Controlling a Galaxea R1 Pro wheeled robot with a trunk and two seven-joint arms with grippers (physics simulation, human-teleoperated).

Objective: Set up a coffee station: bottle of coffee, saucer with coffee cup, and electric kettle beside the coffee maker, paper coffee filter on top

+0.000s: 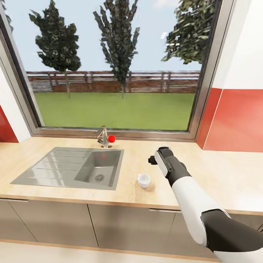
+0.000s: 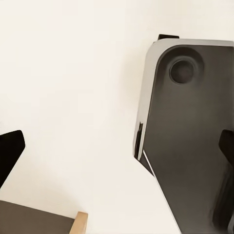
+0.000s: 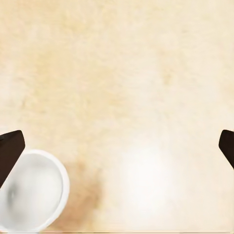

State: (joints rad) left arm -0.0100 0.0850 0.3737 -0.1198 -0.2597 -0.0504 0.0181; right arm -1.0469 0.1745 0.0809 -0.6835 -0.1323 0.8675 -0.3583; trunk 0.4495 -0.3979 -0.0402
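A small white coffee cup (image 1: pixel 144 180) stands upright on the light wood countertop (image 1: pixel 219 175), just right of the sink's front corner. My right gripper (image 1: pixel 151 159) hovers above the counter, slightly behind and to the right of the cup. In the right wrist view its fingertips (image 3: pixel 10 153) sit far apart at the frame's edges, so the right gripper (image 3: pixel 117 146) is open with nothing between them, and the cup (image 3: pixel 31 190) lies beside one fingertip. My left gripper (image 2: pixel 117 146) is also open and empty, hanging low beside the robot's dark grey base (image 2: pixel 195 136).
A steel sink (image 1: pixel 73 168) with a drainboard is set into the counter at the left. Its faucet (image 1: pixel 103 137), with a red knob, stands at the back under a large window (image 1: pixel 117 65). A red wall panel (image 1: pixel 237 117) rises at the right. Grey cabinet fronts (image 1: pixel 73 223) run below.
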